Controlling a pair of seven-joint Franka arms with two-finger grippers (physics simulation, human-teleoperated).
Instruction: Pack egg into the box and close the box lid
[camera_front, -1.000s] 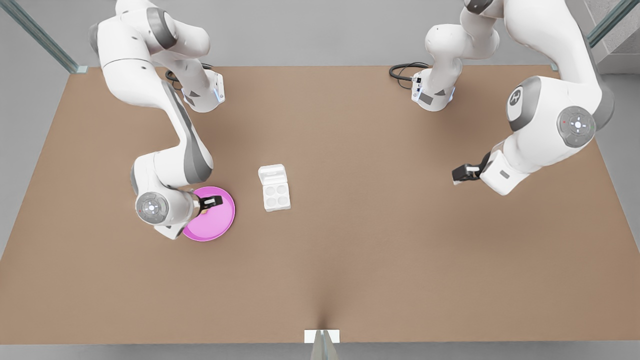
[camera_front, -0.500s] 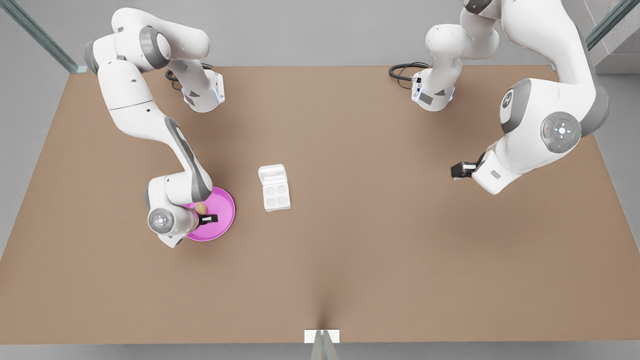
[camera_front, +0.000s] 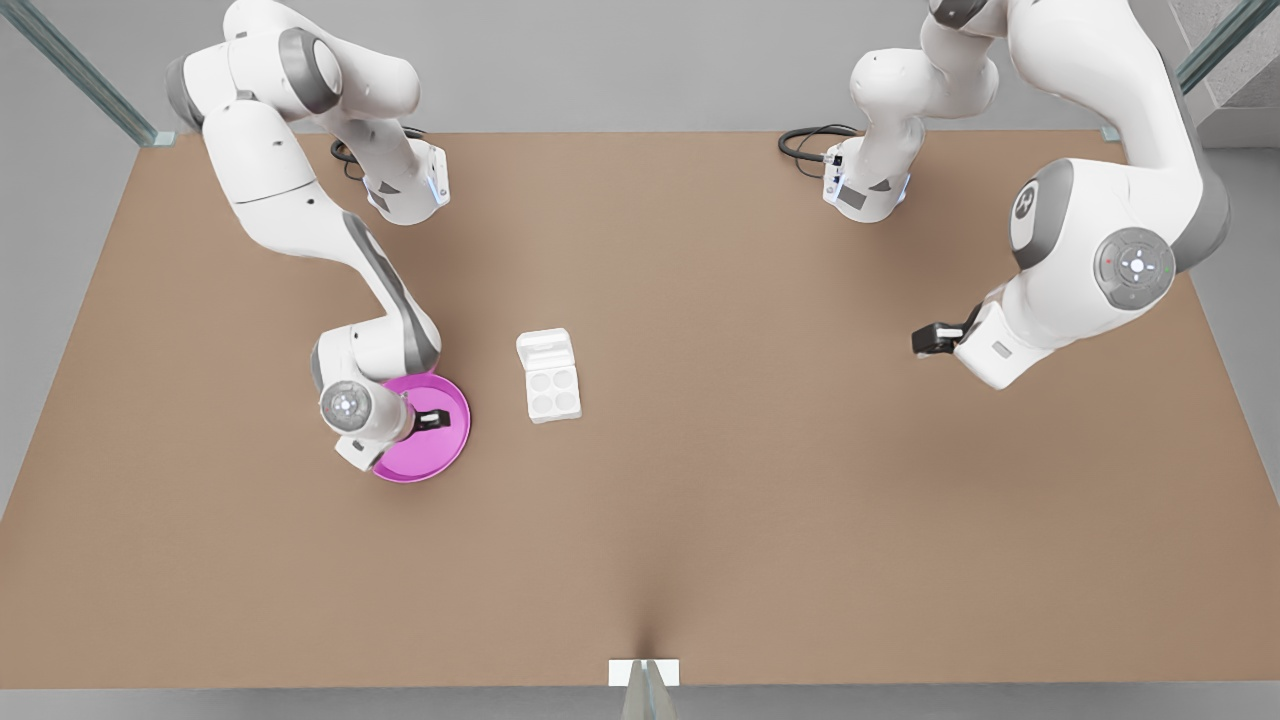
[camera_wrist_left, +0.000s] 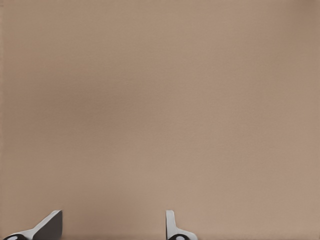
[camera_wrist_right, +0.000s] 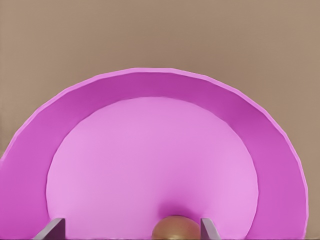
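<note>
The tan egg (camera_wrist_right: 174, 229) lies on the pink plate (camera_wrist_right: 150, 95), between the spread fingers of my right gripper (camera_wrist_right: 131, 222), which is open and low over the plate. In the front view this gripper (camera_front: 431, 420) is over the plate (camera_front: 445, 455) at the front view's left, and its wrist hides the egg. The white box (camera_front: 553, 391) stands to the plate's right with its four cups bare. The box lid (camera_front: 545, 350) lies open behind the cups. My left gripper (camera_front: 922, 340) waits far off at the front view's right, open (camera_wrist_left: 112, 220) above bare table.
The brown table (camera_front: 700, 520) stretches wide around the box and plate. Both arm bases and black cables (camera_front: 805, 145) sit at the far edge. A small white bracket (camera_front: 643, 672) marks the near edge.
My right gripper has shifted over the plate, first toward the near edge, then back toward the box. The egg, seen beside it half a second ago, is now under the wrist. The left arm moved slightly.
</note>
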